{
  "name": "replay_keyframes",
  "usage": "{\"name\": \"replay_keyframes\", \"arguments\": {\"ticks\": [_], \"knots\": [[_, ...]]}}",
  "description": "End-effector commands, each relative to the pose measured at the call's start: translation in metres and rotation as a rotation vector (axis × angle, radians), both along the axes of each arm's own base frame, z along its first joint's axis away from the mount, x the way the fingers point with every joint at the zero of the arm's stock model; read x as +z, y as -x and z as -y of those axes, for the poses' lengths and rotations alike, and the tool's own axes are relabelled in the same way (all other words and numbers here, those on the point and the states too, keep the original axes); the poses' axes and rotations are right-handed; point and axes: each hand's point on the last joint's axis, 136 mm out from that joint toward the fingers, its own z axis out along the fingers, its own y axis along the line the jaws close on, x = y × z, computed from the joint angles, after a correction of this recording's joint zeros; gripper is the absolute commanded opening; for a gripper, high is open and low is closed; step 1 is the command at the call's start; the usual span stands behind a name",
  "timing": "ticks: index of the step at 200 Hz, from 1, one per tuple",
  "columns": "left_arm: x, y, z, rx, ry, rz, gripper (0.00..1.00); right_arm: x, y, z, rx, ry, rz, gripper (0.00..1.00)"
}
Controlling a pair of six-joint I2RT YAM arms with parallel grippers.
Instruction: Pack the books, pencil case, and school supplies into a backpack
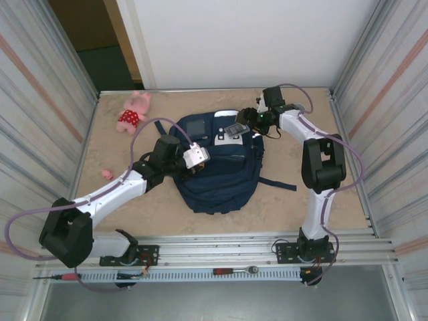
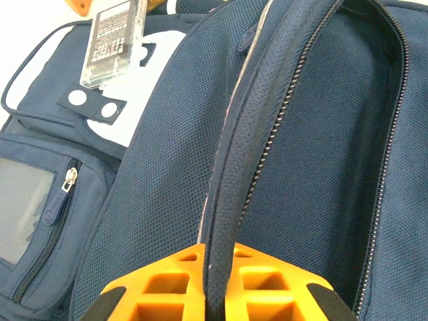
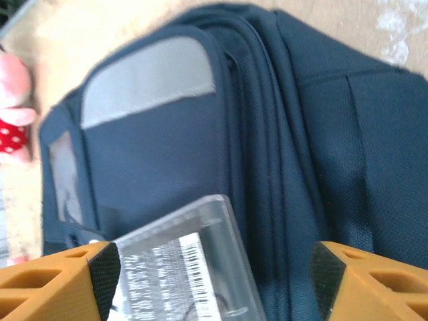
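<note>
1. A pink plush toy lies on the tan tabletop, well apart from the backpack.
2. The left gripper is clamped narrow on the backpack's ribbed navy zipper edge.
3. The right gripper gapes wide around the clear flat pack, which lies on the backpack's top with a free gap on the right.

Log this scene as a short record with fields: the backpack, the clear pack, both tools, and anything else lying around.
backpack: navy, lying flat mid-table, main compartment unzipped
left tool: shut on the zipper edge, lifting it off the compartment
right tool: open, fingers either side of the clear pack
clear pack: on the white patch near the backpack's top, outside the compartment
other: pink plush toy on the table, apart from the backpack
</note>
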Motion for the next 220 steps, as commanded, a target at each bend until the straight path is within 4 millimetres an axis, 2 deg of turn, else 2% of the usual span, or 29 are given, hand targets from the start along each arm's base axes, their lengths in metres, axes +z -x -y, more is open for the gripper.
{"name": "replay_keyframes", "arguments": {"ticks": [1, 51, 92, 152, 192, 220], "knots": [[-0.004, 0.002, -0.011, 0.034, -0.033, 0.000, 0.03, -0.004, 0.011, -0.009, 0.065, 0.010, -0.032, 0.71], [0.000, -0.001, -0.008, 0.038, -0.007, -0.004, 0.03, 0.007, 0.013, -0.006, 0.062, 0.011, -0.013, 0.38], [0.002, -0.001, -0.009, 0.043, -0.008, -0.001, 0.03, 0.019, 0.012, -0.001, 0.045, 0.008, 0.008, 0.18], [0.003, -0.002, -0.010, 0.052, -0.006, -0.002, 0.03, 0.061, 0.022, 0.006, 0.029, -0.017, 0.098, 0.06], [0.006, -0.002, -0.011, 0.057, -0.003, 0.003, 0.03, 0.083, 0.036, 0.025, -0.010, -0.016, 0.148, 0.02], [0.007, -0.003, -0.010, 0.058, 0.003, 0.001, 0.03, 0.098, 0.051, 0.050, -0.058, 0.032, 0.182, 0.01]]}}
